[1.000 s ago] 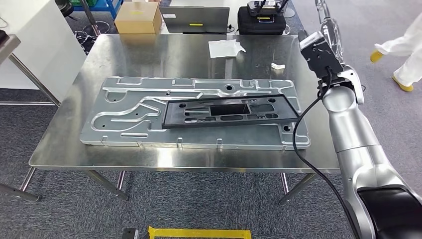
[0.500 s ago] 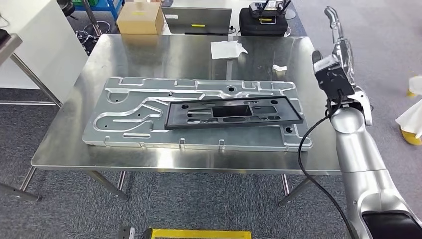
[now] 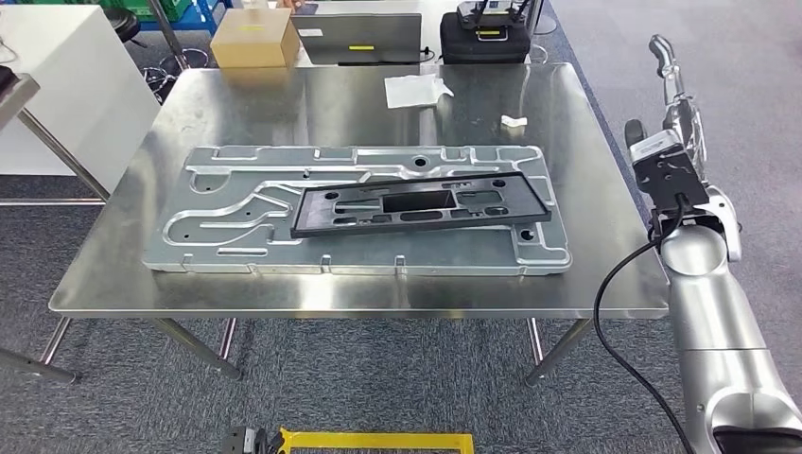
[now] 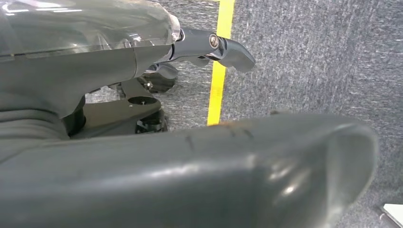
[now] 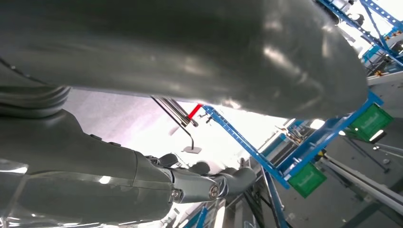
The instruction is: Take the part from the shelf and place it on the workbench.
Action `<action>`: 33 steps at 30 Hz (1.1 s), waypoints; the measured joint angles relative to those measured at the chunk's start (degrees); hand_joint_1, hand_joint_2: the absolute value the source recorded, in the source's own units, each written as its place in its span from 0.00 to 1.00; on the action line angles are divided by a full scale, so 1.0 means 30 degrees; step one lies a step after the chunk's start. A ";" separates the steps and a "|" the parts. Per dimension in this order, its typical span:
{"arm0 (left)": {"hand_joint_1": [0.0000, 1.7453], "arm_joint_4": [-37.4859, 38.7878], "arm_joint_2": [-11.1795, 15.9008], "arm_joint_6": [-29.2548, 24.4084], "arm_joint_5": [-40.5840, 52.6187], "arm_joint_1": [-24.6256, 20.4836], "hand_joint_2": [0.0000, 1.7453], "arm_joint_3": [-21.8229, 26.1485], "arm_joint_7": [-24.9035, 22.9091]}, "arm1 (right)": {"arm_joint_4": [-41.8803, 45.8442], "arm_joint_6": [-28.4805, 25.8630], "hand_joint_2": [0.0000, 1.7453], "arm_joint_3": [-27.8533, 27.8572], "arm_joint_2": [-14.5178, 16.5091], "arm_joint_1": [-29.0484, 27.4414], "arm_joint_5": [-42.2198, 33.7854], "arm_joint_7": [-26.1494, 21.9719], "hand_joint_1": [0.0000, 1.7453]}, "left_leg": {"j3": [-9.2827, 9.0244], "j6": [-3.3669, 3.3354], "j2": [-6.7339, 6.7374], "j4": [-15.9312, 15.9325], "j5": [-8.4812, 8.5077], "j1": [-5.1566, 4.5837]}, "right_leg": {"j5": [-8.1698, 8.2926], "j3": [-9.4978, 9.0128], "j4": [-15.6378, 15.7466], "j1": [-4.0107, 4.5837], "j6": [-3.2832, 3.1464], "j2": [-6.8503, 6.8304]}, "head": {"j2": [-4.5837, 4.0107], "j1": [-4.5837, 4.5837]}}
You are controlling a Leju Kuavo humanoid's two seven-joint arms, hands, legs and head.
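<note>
The long black part (image 3: 421,203) lies flat on a big machined aluminium plate (image 3: 236,203) in the middle of the steel workbench (image 3: 312,104). My right hand (image 3: 679,106) is raised beside the bench's right edge, well apart from the part, fingers pointing up and holding nothing. In the right wrist view the right hand (image 5: 190,57) has its thumb and fingers spread, with nothing between them. My left hand (image 4: 199,161) hangs low over the carpet, fingers apart and empty.
A sheet of white paper (image 3: 416,90) and a small white piece (image 3: 514,121) lie on the bench's far side. Behind it stand a cardboard box (image 3: 251,40), a laptop (image 3: 359,38) and a black case (image 3: 484,43). Yellow tape (image 3: 378,440) marks the floor in front.
My right arm has drawn back from over the bench's right side to outside its edge. The view has shifted a little. A person in white at the right has left the picture.
</note>
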State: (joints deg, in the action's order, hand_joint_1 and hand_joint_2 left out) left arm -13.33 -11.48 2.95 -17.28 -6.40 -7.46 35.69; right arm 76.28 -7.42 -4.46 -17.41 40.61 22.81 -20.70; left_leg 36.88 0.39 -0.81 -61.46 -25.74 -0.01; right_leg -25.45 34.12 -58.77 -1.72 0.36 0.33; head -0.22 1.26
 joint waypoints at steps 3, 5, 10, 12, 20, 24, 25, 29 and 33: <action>0.00 0.0000 0.0007 -0.0020 -0.0057 -0.0015 0.00 0.0058 0.0000 | -0.0009 0.0121 0.00 0.0000 -0.0002 0.0321 -0.0057 -0.0011 0.00 | 0.1127 0.0215 0.0087 -0.3495 -0.2243 0.0089 | 0.0334 0.0424 -0.0008 0.0073 -0.0233 -0.0075 | 0.0000 0.0004; 0.00 -0.0002 0.0009 -0.0047 -0.0066 -0.0017 0.00 0.0073 -0.0009 | -0.0013 0.0128 0.00 0.0000 -0.0002 0.0362 -0.0077 0.0006 0.00 | 0.1061 0.0218 0.0112 -0.4366 -0.2528 0.0105 | 0.0557 0.0721 -0.0034 0.0130 -0.0222 -0.0107 | 0.0000 0.0004; 0.00 -0.0078 0.0029 -0.0053 -0.0040 -0.0135 0.00 0.0184 -0.0185 | 0.0064 0.0001 0.00 0.0000 -0.0053 0.0254 -0.0108 0.0062 0.00 | -0.2409 -0.0174 0.0101 0.0905 -0.0976 -0.0044 | 0.1108 0.1122 -0.0007 0.0182 0.0127 -0.0133 | 0.0000 0.0004; 0.00 -0.0091 0.0055 -0.0053 -0.0007 -0.0181 0.00 0.0215 -0.0277 | 0.0078 -0.0056 0.00 0.0004 -0.0113 0.0055 -0.0129 0.0077 0.00 | -0.2395 -0.0318 0.0097 0.1145 -0.0764 -0.0140 | 0.1384 0.1116 0.0134 0.0167 0.0401 -0.0145 | 0.0000 0.0009; 0.00 -0.0102 0.0162 -0.0714 0.0158 -0.0293 0.00 0.0397 -0.0680 | -0.0100 -0.0138 0.00 0.0235 -0.0610 -0.0763 -0.0572 -0.0359 0.00 | -0.0867 -0.1019 0.0232 0.1430 0.0754 -0.0108 | -0.2180 0.2681 -0.5175 0.0125 0.0877 -0.0111 | 0.0000 0.0009; 0.00 -0.0102 0.0315 -0.0873 0.0138 -0.0272 0.00 0.0483 -0.0991 | -0.0270 -0.0163 0.00 0.0304 -0.1044 -0.0909 -0.1057 -0.0808 0.00 | 0.0058 -0.0847 0.0198 0.0985 0.1191 -0.0142 | -0.1007 -0.0352 -0.1351 0.0204 0.0701 -0.0109 | 0.0002 0.0023; 0.00 -0.0102 0.0362 -0.0873 0.0135 -0.0247 0.00 0.0504 -0.1016 | -0.0266 -0.0180 0.00 0.0354 -0.1201 -0.0987 -0.1252 -0.0952 0.00 | 0.0176 -0.0755 0.0176 0.0910 0.1289 -0.0155 | -0.1003 -0.0930 -0.0414 0.0262 0.0610 -0.0105 | 0.0000 0.0032; 0.00 -0.0097 0.0574 -0.0884 0.0127 -0.0022 0.00 0.0559 -0.1033 | -0.0244 -0.0222 0.00 0.0459 -0.1572 -0.1448 -0.1714 -0.1326 0.00 | 0.0389 -0.0305 0.0142 0.0861 0.1517 -0.0142 | -0.0712 -0.1004 0.0263 0.0317 0.0148 -0.0129 | -0.0002 0.0055; 0.00 -0.0095 0.0767 -0.0922 0.0093 0.0079 0.00 0.0743 -0.1078 | -0.0239 -0.0466 0.00 0.0457 -0.1583 -0.1777 -0.1769 -0.1625 0.00 | 0.1513 0.0153 0.0156 -0.2508 -0.1558 0.0020 | 0.0104 -0.0140 0.0365 0.0170 -0.0211 -0.0219 | 0.0000 0.0077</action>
State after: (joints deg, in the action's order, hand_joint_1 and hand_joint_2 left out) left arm -13.62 -9.18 0.18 -17.00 -6.16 -5.23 32.45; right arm 75.56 -8.81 -3.09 -22.16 35.27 17.51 -25.57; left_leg 41.42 0.85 -0.35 -68.99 -30.42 0.05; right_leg -25.14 33.70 -57.68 -1.21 -0.27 -0.32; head -0.22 1.49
